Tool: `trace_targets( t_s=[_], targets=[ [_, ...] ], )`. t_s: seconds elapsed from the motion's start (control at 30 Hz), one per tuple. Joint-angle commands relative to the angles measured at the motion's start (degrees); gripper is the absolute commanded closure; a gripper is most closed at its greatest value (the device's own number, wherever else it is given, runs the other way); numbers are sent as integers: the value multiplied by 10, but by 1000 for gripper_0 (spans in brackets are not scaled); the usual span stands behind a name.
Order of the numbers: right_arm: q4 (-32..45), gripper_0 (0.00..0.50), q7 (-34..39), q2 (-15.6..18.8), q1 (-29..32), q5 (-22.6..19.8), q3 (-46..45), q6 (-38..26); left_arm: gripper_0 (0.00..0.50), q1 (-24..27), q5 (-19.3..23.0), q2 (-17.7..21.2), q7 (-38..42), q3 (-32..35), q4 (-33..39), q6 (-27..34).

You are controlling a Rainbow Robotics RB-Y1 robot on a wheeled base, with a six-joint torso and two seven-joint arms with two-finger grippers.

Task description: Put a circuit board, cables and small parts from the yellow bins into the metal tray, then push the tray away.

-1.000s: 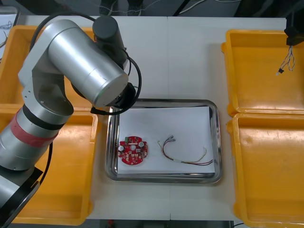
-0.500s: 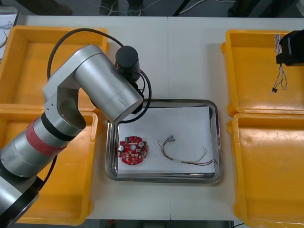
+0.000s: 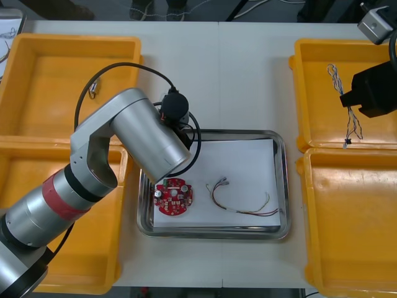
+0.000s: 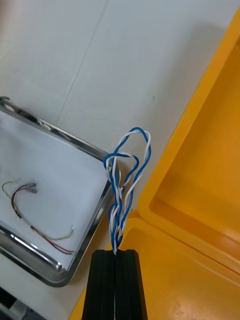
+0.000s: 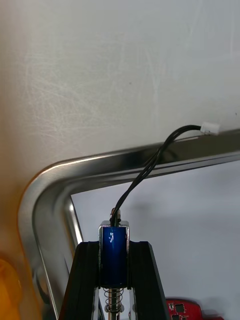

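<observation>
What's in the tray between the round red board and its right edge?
A thin red and yellow cable lies there on the tray's white lining, beside the board. The front view shows it.

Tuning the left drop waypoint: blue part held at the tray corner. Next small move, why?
Probably nudge the left gripper farther in over the metal tray before lowering: it is shut on the small metal part by the corner rim, and the black lead reaches past that rim. The right gripper holds a twisted cable over a yellow bin.
</observation>
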State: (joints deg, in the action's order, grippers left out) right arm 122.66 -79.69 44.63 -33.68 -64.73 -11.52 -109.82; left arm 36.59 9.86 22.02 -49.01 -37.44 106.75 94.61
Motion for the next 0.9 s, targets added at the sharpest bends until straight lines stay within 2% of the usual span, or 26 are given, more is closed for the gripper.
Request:
trace_targets(
  t_s=[0.03, 0.2, 0.47, 0.5, 0.53, 0.57, 0.6, 0.63, 0.67, 0.9],
  targets=[
    [36, 500, 13, 68, 4, -32, 53, -2, 500, -9, -9, 8, 47, -26, 6, -9],
    [48, 500, 7, 92, 4, -31, 98, -2, 500, -11, -11, 11, 52, -38, -2, -23],
    [56, 500, -3, 103, 4, 17, 168, -2, 494, -13, -12, 15, 55, -40, -3, -29],
    [56, 500, -4, 102, 4, 25, 178, -2, 450, -14, -12, 16, 54, -40, -3, -29],
    [56, 500, -4, 102, 4, 31, 185, -2, 380, -14, -12, 17, 54, -40, -3, -31],
    [56, 500, -4, 103, 4, 35, 190, -2, 351, -14, -12, 17, 54, -40, -3, -33],
    [56, 500, -5, 102, 4, 41, 198, -2, 212, -14, -13, 18, 54, -40, -3, -35],
    [56, 500, -5, 102, 4, 44, 201, -2, 143, -14, -13, 17, 54, -40, -3, -36],
    [56, 500, -5, 103, 4, 47, 208, -2, 5, -14, -13, 17, 55, -40, -3, -36],
    [57, 500, -1, 102, 4, 49, 221, -2, 0, -14, -19, 19, 54, -40, -2, -36]
  ],
)
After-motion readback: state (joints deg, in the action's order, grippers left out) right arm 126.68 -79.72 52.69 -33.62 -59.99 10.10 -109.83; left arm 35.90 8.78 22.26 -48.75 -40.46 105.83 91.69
